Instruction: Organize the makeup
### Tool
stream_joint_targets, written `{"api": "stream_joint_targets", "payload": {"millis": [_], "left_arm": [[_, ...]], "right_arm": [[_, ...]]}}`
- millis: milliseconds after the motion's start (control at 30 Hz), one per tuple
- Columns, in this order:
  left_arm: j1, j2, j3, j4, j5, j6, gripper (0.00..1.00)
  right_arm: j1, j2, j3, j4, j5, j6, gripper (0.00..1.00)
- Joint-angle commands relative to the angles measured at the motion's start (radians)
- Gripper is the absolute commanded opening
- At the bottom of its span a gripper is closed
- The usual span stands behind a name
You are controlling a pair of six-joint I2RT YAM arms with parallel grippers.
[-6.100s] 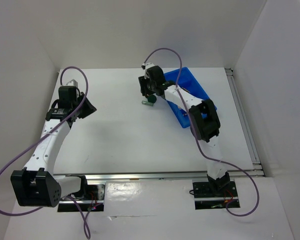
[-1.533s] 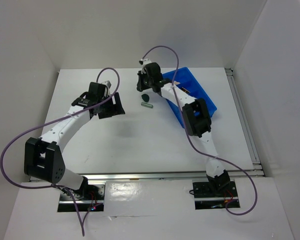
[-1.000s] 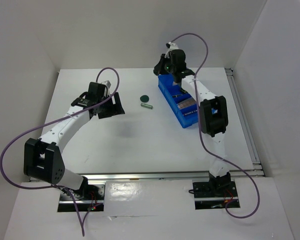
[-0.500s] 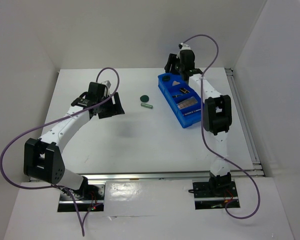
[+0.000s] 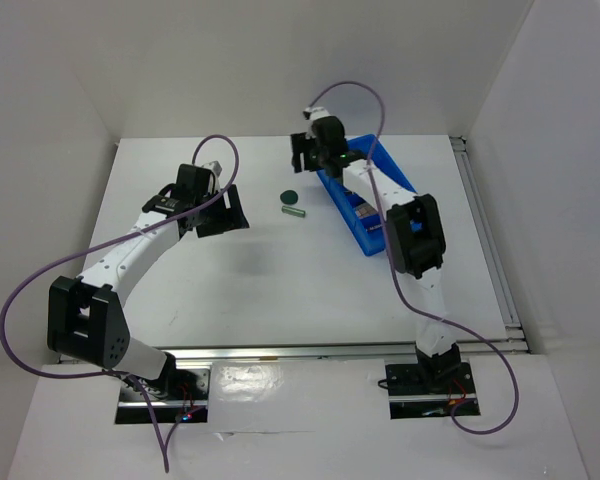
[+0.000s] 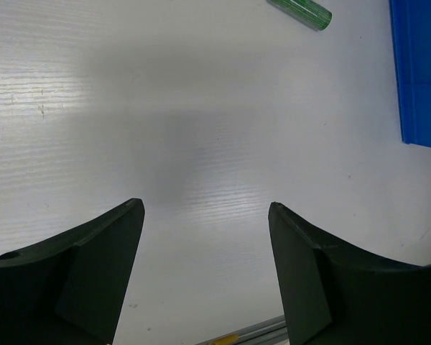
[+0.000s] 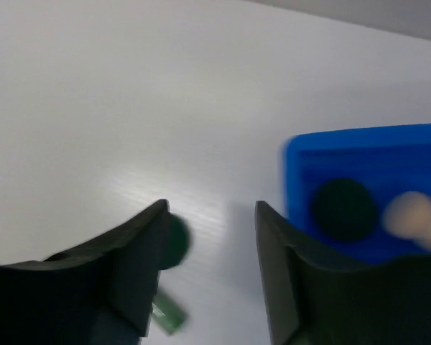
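Observation:
On the white table lie a dark green round piece (image 5: 291, 196) (image 7: 177, 241) and a green tube (image 5: 294, 211) (image 6: 300, 11) (image 7: 165, 313). My right gripper (image 5: 305, 154) (image 7: 210, 215) hovers open just beyond them, left of the blue bin's far end, with nothing between its fingers. In the right wrist view the bin (image 7: 359, 154) holds another dark round piece (image 7: 343, 210) and a beige sponge (image 7: 414, 214). My left gripper (image 5: 227, 214) (image 6: 205, 212) hangs open and empty over bare table, left of the tube. My right arm hides most of the bin's contents from above.
The blue bin (image 5: 372, 238) (image 6: 420, 72) stands at the back right, angled toward the far wall. White walls close in the table on three sides. A metal rail runs along the near edge.
My right gripper opened over the bin's far end, then swung back left to just beyond the round piece and tube. The left arm has moved right and down, and its gripper has opened.

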Motion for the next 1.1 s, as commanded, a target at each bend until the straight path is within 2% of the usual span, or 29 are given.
{"api": "stream_joint_targets", "payload": {"millis": [0, 33, 100, 267, 500, 600, 733, 767, 867, 900, 933, 1000, 1067], "left_arm": [[-0.003, -0.022, 0.018, 0.006, -0.021, 0.016, 0.83], [-0.003, -0.022, 0.018, -0.003, -0.021, 0.016, 0.83], [0.006, -0.032, 0.018, -0.004, -0.030, 0.016, 0.83], [0.006, -0.064, 0.007, -0.022, -0.079, 0.006, 0.83], [0.037, -0.119, -0.025, -0.011, -0.088, -0.003, 0.83], [0.037, -0.119, -0.025, -0.011, -0.079, -0.003, 0.83], [0.037, -0.119, -0.025, -0.011, -0.079, -0.003, 0.83], [0.037, -0.119, -0.025, -0.011, -0.079, -0.003, 0.83], [0.037, -0.119, -0.025, -0.011, -0.079, -0.003, 0.83], [0.037, -0.119, -0.025, -0.011, -0.079, -0.003, 0.83], [0.037, -0.119, -0.025, -0.011, -0.079, -0.003, 0.83], [0.037, -0.119, -0.025, -0.002, -0.079, -0.003, 0.83], [0.037, -0.119, -0.025, -0.002, -0.070, -0.003, 0.83]], "right_arm": [[0.116, 0.035, 0.123, -0.145, 0.033, -0.107, 0.78], [0.125, 0.064, 0.162, -0.180, 0.042, -0.097, 0.83], [0.136, 0.133, 0.241, -0.242, 0.052, -0.069, 0.86], [0.145, 0.183, 0.268, -0.254, 0.063, -0.034, 0.89], [0.145, 0.244, 0.248, -0.264, 0.045, -0.015, 0.88], [0.145, 0.264, 0.248, -0.264, 0.045, -0.004, 0.81], [0.145, 0.264, 0.237, -0.264, 0.045, 0.005, 0.65], [0.145, 0.264, 0.237, -0.264, 0.045, 0.005, 0.55], [0.145, 0.264, 0.226, -0.254, 0.045, 0.005, 0.37], [0.145, 0.264, 0.226, -0.254, 0.045, 0.005, 0.24], [0.145, 0.252, 0.226, -0.254, 0.054, 0.005, 0.18], [0.145, 0.230, 0.226, -0.254, 0.063, 0.005, 0.08], [0.145, 0.197, 0.235, -0.235, 0.089, 0.005, 0.08]]}}
